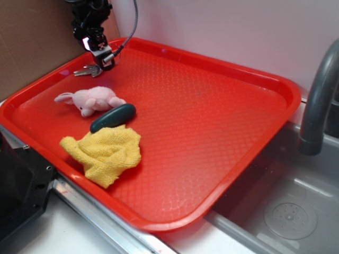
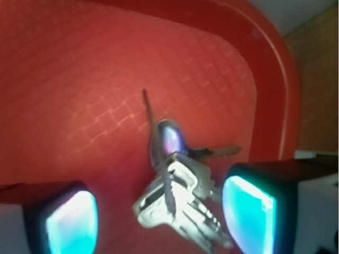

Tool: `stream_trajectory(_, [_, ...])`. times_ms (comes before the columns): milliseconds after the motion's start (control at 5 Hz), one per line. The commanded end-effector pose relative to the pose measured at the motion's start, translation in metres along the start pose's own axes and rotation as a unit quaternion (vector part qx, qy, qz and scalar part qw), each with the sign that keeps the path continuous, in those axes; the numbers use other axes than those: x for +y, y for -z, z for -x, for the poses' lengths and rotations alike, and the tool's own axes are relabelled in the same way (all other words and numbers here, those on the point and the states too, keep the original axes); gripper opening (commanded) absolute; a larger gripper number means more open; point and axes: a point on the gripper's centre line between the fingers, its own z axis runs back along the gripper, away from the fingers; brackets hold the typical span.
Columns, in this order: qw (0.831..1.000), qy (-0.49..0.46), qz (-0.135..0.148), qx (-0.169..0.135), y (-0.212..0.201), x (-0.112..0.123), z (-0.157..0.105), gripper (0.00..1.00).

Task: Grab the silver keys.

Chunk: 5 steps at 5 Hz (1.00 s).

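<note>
The silver keys (image 1: 88, 70) lie in the far left corner of the red tray (image 1: 222, 132), close under its raised rim, and the gripper (image 1: 103, 59) hangs right over them at the tray's ten o'clock corner. From the wrist view the bunch of silver keys (image 2: 180, 203) sits low in the frame between the two glowing fingertips (image 2: 71, 222), nearer the right-hand pad than the left; the left pad stands clear of the metal, while the right one is just beside the key blades, and whether it touches them cannot be told. The fingers are spread wide apart, holding nothing. The bunch's long axis runs from about eleven o'clock, where the thin wire ring (image 2: 149, 114) reaches up the tray floor, down toward five o'clock, where the blades fan out, so it lies slanted across the line joining the two pads rather than squarely along or across it. One darker key pokes out toward three o'clock. My judgement is that the coming move is a short drop and a squeeze, and that the bunch's offset toward the right pad matters most: closing as things stand may push the keys sideways before both pads bear on them. The pink plush toy (image 1: 91, 100), the dark oval thing (image 1: 113, 117) and the yellow cloth (image 1: 105, 152) lie well apart toward six o'clock.
</note>
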Motion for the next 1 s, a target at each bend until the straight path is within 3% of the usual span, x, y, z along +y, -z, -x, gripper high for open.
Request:
stream_trajectory(0, [0.999, 0.028, -0.01, -0.019, 0.0, -0.007, -0.028, 1.0])
stream_trajectory(200, [1.0, 0.03, -0.008, -0.002, 0.015, -0.007, -0.03, 1.0])
stream_trajectory(400, [1.0, 0.022, -0.013, 0.009, 0.024, -0.005, -0.032, 0.0])
stream_trajectory(800, [1.0, 0.023, -0.004, 0.008, 0.023, -0.005, -0.032, 0.0])
